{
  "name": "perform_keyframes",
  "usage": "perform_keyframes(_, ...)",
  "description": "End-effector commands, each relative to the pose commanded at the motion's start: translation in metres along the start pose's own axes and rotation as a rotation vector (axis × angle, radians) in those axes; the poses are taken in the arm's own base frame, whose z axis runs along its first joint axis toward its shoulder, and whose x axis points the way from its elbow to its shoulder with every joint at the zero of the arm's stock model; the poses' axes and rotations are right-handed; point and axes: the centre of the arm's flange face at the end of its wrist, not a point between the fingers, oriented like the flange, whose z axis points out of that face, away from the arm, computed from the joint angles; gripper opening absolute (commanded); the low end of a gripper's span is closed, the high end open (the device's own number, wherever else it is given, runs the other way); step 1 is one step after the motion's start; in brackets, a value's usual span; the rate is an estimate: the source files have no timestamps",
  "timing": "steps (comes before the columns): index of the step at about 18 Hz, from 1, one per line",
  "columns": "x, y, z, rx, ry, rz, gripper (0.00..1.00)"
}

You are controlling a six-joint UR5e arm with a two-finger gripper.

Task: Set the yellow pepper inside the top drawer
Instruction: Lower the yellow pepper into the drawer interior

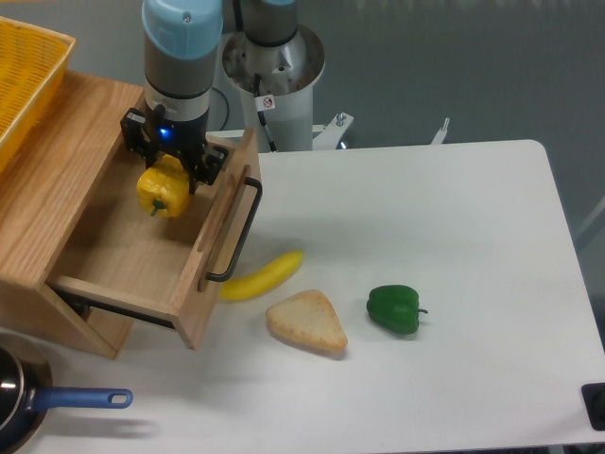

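Table white; pincer (168, 176) pinching yellow pepper (163, 192) above open top drawer (142, 251).

Even bright overhead light — soft shadows, sharp.

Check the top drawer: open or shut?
Open. The top drawer is pulled out, its wooden floor exposed, with the hand holding the yellow pepper over it.

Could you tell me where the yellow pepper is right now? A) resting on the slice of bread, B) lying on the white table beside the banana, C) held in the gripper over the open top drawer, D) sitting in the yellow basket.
C: the gripper is shut on the yellow pepper above the open top drawer.
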Motion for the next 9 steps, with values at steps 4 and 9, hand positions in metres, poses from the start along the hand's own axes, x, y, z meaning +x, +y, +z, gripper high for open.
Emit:
perform_keyframes(4,0.011,-0.004,0.003,-0.001,-0.004,0.008,0.16)
perform_keyframes(9,0.019,-0.005,0.007,-0.01,-0.007,0.003,0.16)
